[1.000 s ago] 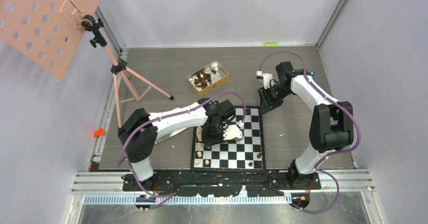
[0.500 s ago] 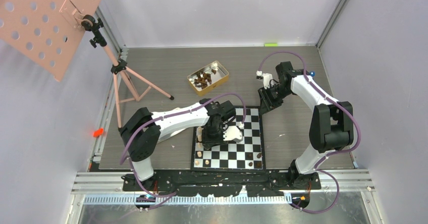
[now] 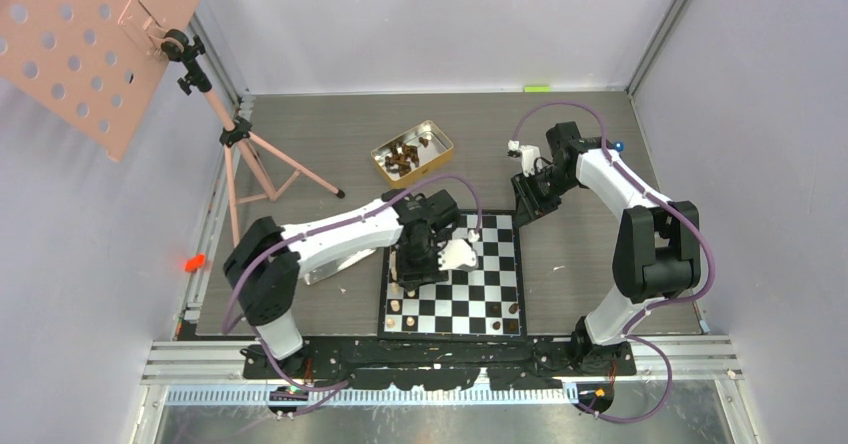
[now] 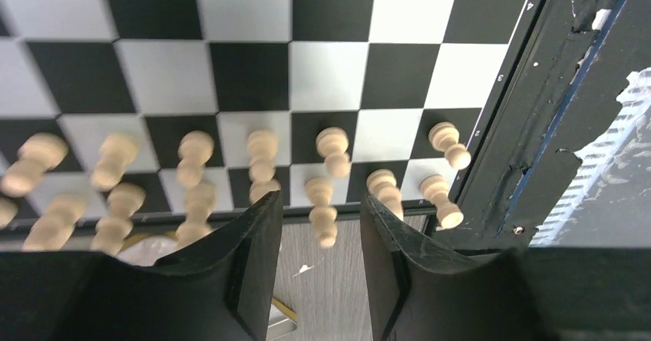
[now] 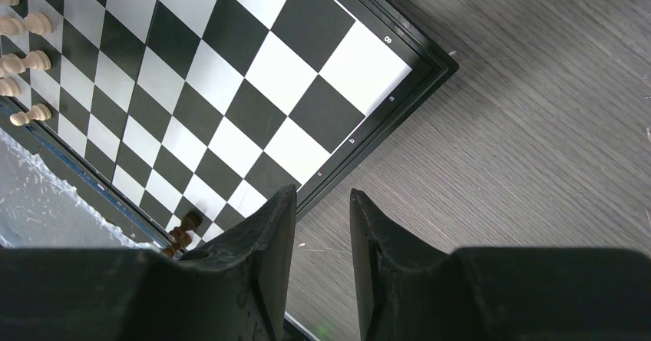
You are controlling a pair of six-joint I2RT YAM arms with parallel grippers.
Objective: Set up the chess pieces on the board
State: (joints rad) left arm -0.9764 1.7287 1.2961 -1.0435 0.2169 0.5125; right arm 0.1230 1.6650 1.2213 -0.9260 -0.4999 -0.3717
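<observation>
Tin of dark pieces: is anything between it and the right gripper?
Between tin and right gripper no object shows; only the left arm's cable arcs across that line, seen from above, near the board's far edge.

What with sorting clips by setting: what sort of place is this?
Probably a robotics lab test cell: plain white walls box in a small table, two robot arms are bolted at its near edge, and a pink perforated panel stands on a tripod.
</observation>
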